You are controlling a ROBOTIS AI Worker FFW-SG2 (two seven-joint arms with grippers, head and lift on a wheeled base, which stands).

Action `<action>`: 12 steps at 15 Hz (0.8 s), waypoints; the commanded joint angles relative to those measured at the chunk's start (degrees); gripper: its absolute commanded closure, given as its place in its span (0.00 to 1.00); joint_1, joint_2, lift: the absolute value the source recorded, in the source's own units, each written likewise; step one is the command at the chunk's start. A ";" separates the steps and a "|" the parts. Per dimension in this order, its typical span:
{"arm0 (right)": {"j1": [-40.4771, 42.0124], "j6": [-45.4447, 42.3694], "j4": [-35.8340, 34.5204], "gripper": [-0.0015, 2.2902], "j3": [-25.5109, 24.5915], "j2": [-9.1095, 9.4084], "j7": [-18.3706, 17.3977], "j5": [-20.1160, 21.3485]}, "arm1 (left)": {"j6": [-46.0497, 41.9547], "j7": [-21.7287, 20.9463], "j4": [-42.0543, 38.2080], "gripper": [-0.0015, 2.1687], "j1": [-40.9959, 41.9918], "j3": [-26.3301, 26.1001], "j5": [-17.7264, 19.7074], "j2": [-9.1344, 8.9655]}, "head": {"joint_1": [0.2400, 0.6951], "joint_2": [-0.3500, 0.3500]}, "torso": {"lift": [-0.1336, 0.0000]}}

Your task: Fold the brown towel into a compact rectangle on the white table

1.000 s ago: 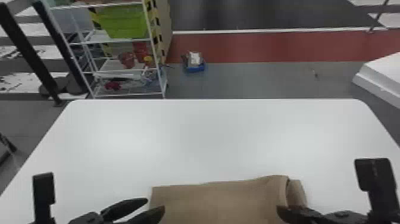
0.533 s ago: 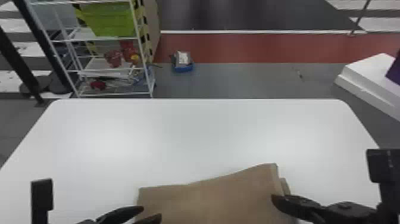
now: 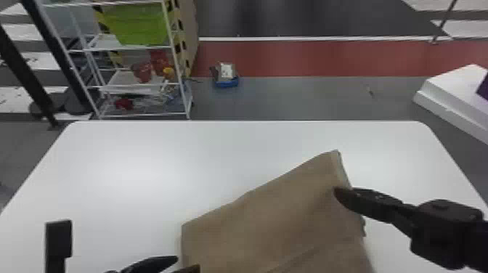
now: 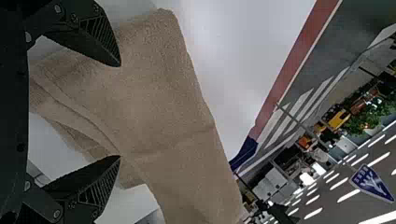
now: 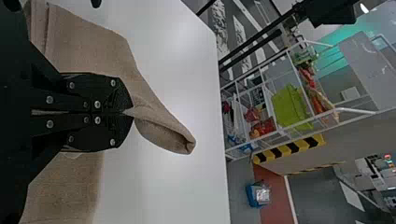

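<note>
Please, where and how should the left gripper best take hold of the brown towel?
I would grip the towel by its left edge, coming in low from the robot's left. That edge runs fairly straight, near the open left gripper. The right gripper is already closed on the towel's right side, so this should balance the hold.

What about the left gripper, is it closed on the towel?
No, the left gripper stands open, its two fingers wide apart, not pinching the brown towel.
</note>
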 commanded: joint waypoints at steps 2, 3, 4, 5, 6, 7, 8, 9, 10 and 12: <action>-0.77 0.12 -2.09 0.57 -1.10 0.39 -0.21 -2.81 | 0.17 -0.17 -0.23 0.10 0.05 -0.19 -0.10 -0.24 | 1.00 0.56 | 0.07; 0.11 0.12 -2.97 0.57 -1.10 0.39 -0.12 -3.25 | 0.17 -0.17 -0.23 0.10 0.13 -0.27 -0.10 -0.24 | 1.00 0.56 | 0.07; 1.43 0.12 -3.93 0.57 -1.28 0.39 -0.12 -3.87 | 0.17 -0.09 -0.32 0.10 0.13 -0.36 -0.19 -0.24 | 1.00 0.57 | 0.07; 2.57 0.12 -5.08 0.57 -1.28 0.39 -0.04 -4.13 | 0.17 0.00 -0.23 0.10 0.05 -0.54 -0.71 -0.24 | 1.00 0.57 | 0.07; 3.45 0.12 -5.78 0.57 -1.28 0.39 -0.04 -5.45 | -0.01 0.18 -0.14 0.10 0.05 -0.62 -1.33 -0.24 | 1.00 0.58 | 0.07; 3.80 0.12 -5.95 0.57 -1.28 0.39 0.05 -7.65 | -0.01 0.18 -0.06 0.10 -0.13 -0.62 -1.68 -0.24 | 1.00 0.59 | 0.07; 4.24 0.12 -6.31 0.57 -1.28 0.39 0.05 -10.55 | -0.01 0.35 -0.06 0.10 -0.31 -0.62 -2.21 -0.24 | 1.00 0.61 | 0.07; 5.03 0.12 -7.54 0.57 -0.58 0.48 -0.04 -11.95 | -0.71 0.79 -0.14 0.10 -0.48 -0.10 -2.56 -0.24 | 1.00 0.63 | 0.07; 5.38 0.12 -8.68 0.57 0.65 1.09 -0.21 -12.04 | -2.82 2.02 -0.23 0.10 -0.57 0.43 -3.97 -0.24 | 1.00 0.66 | 0.07; 4.94 0.12 -9.47 0.57 3.73 1.27 -1.62 -12.04 | -13.19 6.51 0.30 0.10 -0.66 2.54 -6.43 -0.24 | 1.00 0.77 | 0.07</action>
